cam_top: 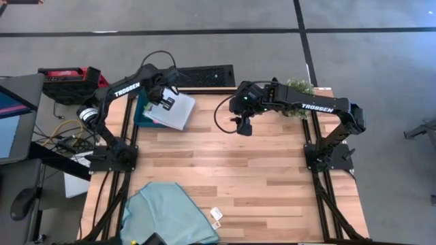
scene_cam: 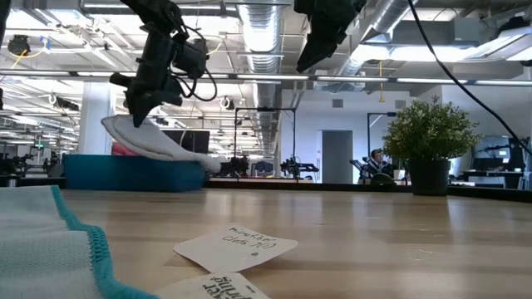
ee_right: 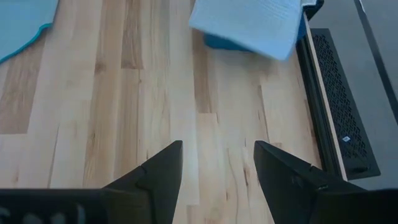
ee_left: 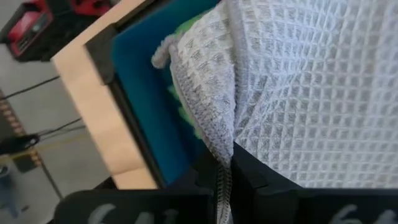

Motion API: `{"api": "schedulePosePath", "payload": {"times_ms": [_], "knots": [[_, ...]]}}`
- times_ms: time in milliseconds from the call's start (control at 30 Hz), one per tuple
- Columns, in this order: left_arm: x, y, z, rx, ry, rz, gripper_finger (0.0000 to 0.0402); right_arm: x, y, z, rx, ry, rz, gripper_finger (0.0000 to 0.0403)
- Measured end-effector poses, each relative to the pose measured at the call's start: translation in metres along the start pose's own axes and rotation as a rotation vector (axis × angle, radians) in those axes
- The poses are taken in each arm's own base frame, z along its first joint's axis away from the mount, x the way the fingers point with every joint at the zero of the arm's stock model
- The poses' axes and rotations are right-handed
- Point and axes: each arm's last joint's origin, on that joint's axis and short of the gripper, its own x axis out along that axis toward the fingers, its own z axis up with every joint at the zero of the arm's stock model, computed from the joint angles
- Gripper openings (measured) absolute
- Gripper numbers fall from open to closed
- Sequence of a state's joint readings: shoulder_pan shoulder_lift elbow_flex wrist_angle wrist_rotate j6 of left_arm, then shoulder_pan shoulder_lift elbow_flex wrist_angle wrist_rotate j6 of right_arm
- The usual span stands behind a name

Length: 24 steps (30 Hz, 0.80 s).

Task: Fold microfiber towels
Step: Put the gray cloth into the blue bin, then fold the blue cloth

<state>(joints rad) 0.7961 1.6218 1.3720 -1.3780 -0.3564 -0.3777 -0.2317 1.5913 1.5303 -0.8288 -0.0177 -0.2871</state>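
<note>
A pale grey waffle-weave towel (cam_top: 172,110), folded, hangs at the table's far left over a dark teal tray (cam_top: 139,114). My left gripper (cam_top: 162,94) is shut on it from above. Green cloth (ee_left: 186,30) shows in the tray under it, and a bit of pink (scene_cam: 121,149) shows in the low view. A light blue towel (cam_top: 170,212) lies spread at the near left edge. Farther right, my right gripper (ee_right: 217,163) hangs open above bare wood, touching nothing. My left gripper pinches a folded edge of the grey towel (ee_left: 221,163) between its two fingers, more than one layer. The fingers come steeply from above, slanting down. The towel hangs slack below them (scene_cam: 158,141), spreading out over the tray; whether its low end (scene_cam: 209,163) touches the tray, I cannot tell.
Two paper tags (cam_top: 216,216) lie near the front edge beside the blue towel. A potted plant (cam_top: 300,88) stands at the far right corner and a black perforated panel lies beyond the far edge. Bare wood fills the middle (cam_top: 259,170).
</note>
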Motion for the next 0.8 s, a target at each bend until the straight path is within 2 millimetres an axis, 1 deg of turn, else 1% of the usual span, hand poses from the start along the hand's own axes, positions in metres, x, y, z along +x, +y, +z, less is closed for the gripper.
{"api": "schedulePosePath", "payload": {"times_ms": [233, 433, 600, 800], "knots": [[0.007, 0.018, 0.005, -0.061, 0.02, 0.028, 0.0, 0.0, 0.0, 0.0, 0.0, 0.0, 0.0, 0.0221], [0.008, 0.021, 0.007, -0.074, 0.019, 0.017, 0.0006, 0.0, 0.0, 0.0, 0.0, 0.0, 0.0, 0.0221], [0.008, 0.02, 0.007, -0.061, 0.015, 0.011, 0.0039, 0.0, 0.0, 0.0, 0.0, 0.0, 0.0, 0.0221], [0.008, 0.02, 0.01, -0.018, -0.015, 0.029, 0.0091, 0.0, 0.0, 0.0, 0.0, -0.004, -0.001, 0.0221]]}}
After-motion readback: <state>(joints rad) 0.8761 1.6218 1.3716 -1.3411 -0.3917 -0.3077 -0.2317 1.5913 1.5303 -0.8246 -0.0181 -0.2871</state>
